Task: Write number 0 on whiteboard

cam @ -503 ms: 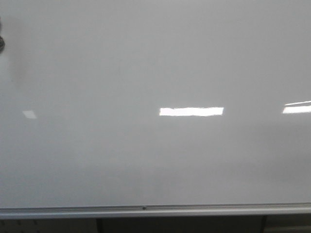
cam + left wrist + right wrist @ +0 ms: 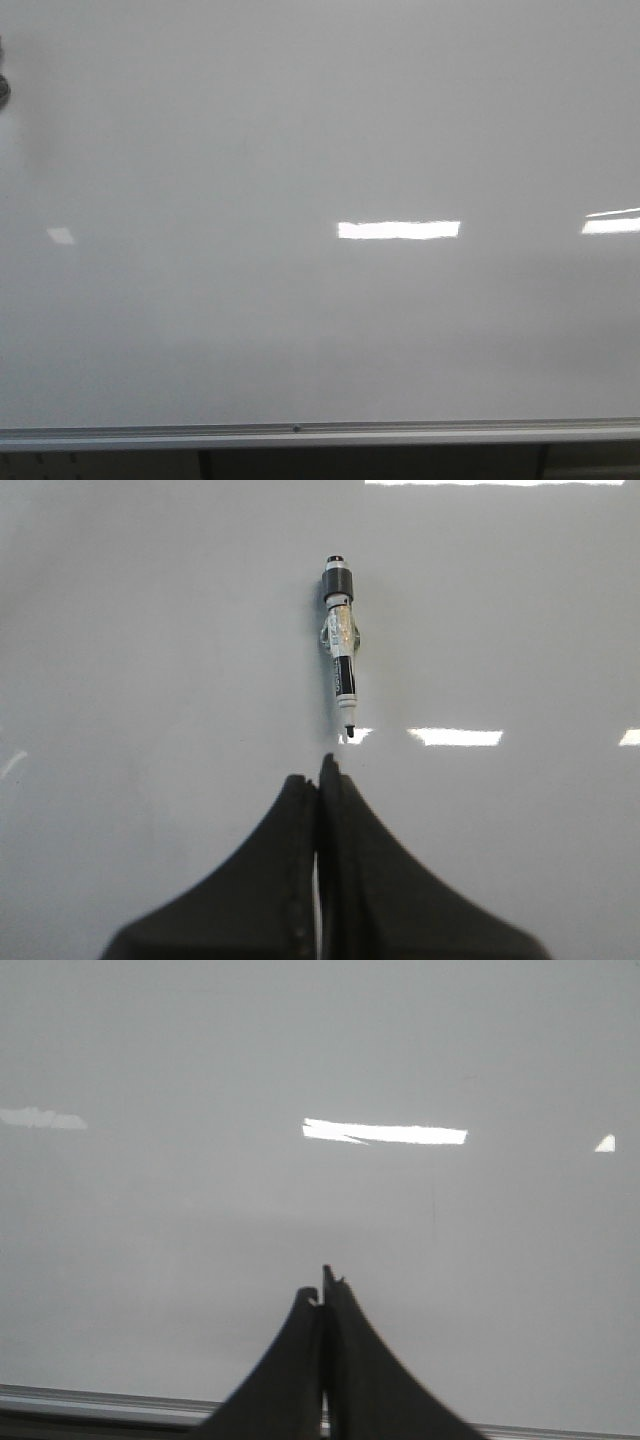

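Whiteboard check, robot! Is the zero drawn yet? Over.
Both grippers, left and right, shut and empty. Whiteboard blank, no 0 yet. Marker seen ahead of left gripper, not held. Nothing in the way.

Glossy white-grey whiteboard (image 2: 300,130) filling front view, silver rail (image 2: 320,433) along bottom edge. No ink visible on it in front view. Left wrist view: marker (image 2: 342,652) lying against board face, cap end away from tip, well clear of any edge.
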`<state>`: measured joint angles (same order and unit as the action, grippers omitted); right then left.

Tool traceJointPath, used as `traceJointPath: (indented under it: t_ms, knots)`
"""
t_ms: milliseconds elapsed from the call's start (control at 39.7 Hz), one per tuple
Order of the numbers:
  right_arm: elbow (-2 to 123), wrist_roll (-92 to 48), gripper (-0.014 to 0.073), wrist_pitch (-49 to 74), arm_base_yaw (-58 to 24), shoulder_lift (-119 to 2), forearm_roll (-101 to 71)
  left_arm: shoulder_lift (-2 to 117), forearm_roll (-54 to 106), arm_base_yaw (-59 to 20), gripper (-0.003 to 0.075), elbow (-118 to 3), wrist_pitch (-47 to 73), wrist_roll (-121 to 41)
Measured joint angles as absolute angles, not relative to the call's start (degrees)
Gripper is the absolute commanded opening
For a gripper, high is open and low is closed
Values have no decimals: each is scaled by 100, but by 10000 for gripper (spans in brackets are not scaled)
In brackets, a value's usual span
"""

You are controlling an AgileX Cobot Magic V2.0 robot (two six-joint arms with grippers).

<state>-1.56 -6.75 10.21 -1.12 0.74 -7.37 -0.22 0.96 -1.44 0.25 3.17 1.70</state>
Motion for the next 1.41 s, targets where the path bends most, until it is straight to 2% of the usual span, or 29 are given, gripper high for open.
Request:
traceJointPath:
  t_ms: [680,856,982,1133,1410]
  knots:
    - [-156,-675,-61,939,-112,74,-737,-22,96,-144,-20,25,301,170]
    - [-142,-675,-61,624,-112,74,-737,-22,96,-144,-19,25,-269,170]
    - [343,-675,-60,819,-112,74,-737,-22,58,-144,-19,-173,-284,170]
    - [1406,-675,-60,1311,-112,-65,-737,72,-279,-144,-19,-1067,341,170]
    - [2612,-675,-60,2232,-112,-1465,-737,1512,-562,-144,-20,-2294,1566,170]
